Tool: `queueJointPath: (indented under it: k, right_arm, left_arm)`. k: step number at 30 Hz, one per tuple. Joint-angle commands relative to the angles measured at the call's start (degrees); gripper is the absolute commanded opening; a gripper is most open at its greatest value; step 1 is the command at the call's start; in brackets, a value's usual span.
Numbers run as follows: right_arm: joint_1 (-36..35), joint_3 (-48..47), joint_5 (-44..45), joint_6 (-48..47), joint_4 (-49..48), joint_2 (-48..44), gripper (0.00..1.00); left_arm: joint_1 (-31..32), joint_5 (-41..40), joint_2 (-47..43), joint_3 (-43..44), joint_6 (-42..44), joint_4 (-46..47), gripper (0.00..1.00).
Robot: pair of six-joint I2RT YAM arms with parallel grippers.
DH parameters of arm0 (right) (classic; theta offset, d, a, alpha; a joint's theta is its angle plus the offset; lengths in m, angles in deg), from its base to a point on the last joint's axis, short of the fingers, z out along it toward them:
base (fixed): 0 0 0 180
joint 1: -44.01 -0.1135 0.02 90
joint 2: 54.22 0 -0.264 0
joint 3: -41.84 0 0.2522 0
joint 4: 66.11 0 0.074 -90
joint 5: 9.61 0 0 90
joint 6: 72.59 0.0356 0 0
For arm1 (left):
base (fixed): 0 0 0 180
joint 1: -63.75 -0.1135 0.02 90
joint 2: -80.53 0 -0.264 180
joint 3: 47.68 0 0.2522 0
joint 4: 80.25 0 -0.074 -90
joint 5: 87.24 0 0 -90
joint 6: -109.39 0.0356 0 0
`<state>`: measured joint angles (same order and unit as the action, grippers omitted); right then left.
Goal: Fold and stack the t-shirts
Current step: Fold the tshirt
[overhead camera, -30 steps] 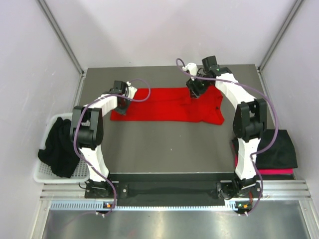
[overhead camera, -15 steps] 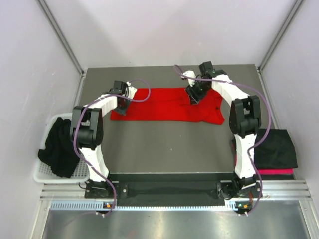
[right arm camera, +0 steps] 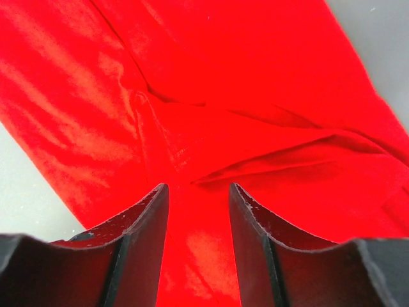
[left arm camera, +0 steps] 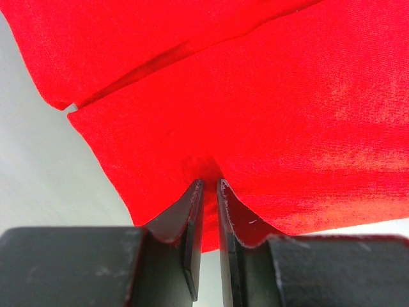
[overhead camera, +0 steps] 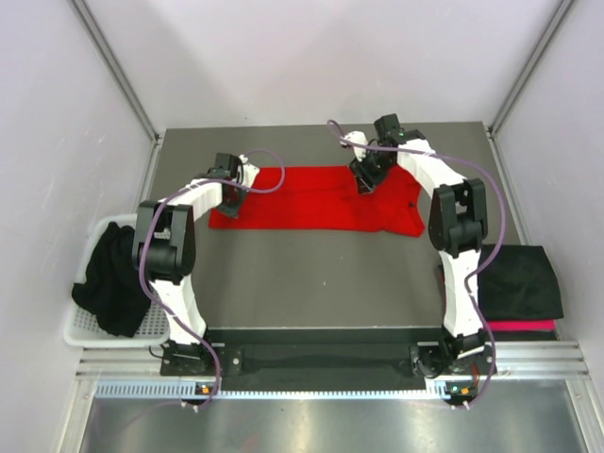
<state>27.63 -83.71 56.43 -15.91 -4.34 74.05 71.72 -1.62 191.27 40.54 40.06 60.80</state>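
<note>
Broadly, the work surface is a dark grey table (overhead camera: 311,274) inside a booth with pale walls (overhead camera: 57,142). A metal rail (overhead camera: 330,363) runs along its near edge, where both arms are bolted.

The red t-shirt (overhead camera: 311,200) lies spread across the far half of the table, partly folded into a long band, with a loose lump at its right end. At the shirt's left edge, the left gripper (left arm camera: 209,183) is clenched on a pinch of the red hem, its fingers nearly touching with the cloth puckered between them. Toward the right, the right gripper (right arm camera: 198,188) hangs over a creased fold of the same shirt. Its jaws stand apart and nothing is grasped between them.

From above, the left arm covers the shirt's left corner, and the right arm covers part of its far edge. Both wrist views show only part of the shirt, with some table beyond its edges. At the far right, off the table's edge, a folded black t-shirt (overhead camera: 524,278) lies on a pinkish-red t-shirt (overhead camera: 510,326). Only a thin strip of the lower one shows.

On the far left, a white mesh basket (overhead camera: 80,330) sits beside the table. It holds a heap of black cloth (overhead camera: 109,283) that spills over its rim. I cannot tell how many garments are in it.
</note>
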Motion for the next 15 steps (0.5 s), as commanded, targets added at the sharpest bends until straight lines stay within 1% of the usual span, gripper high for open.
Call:
queueJointPath:
  k: [1, 11, 12, 14, 15]
  right_arm:
    - [-0.7, -3.1, -1.8, 0.2, 0.6, 2.6, 0.43]
    - [-1.1, -4.1, -2.4, 0.0, 1.6, 3.6, 0.41]
    - [-1.0, -4.2, -2.5, -0.1, 1.6, 3.7, 0.37]
    - [-1.1, -4.8, -2.8, -0.4, 1.7, 4.4, 0.33]
    - [-1.3, -5.2, -2.8, -0.4, 1.8, 4.7, 0.28]
  left_arm:
    - [-0.2, -1.2, -1.1, -1.3, -0.8, 1.5, 0.2]
    - [-0.2, -1.2, -0.9, -1.2, -0.8, 1.7, 0.19]
    - [-0.2, -1.2, -0.9, -1.4, -0.8, 1.9, 0.19]
    - [-0.2, -1.3, -0.9, -1.7, -0.8, 2.0, 0.19]
    - [-0.2, -1.3, -0.9, -1.8, -0.7, 2.0, 0.19]
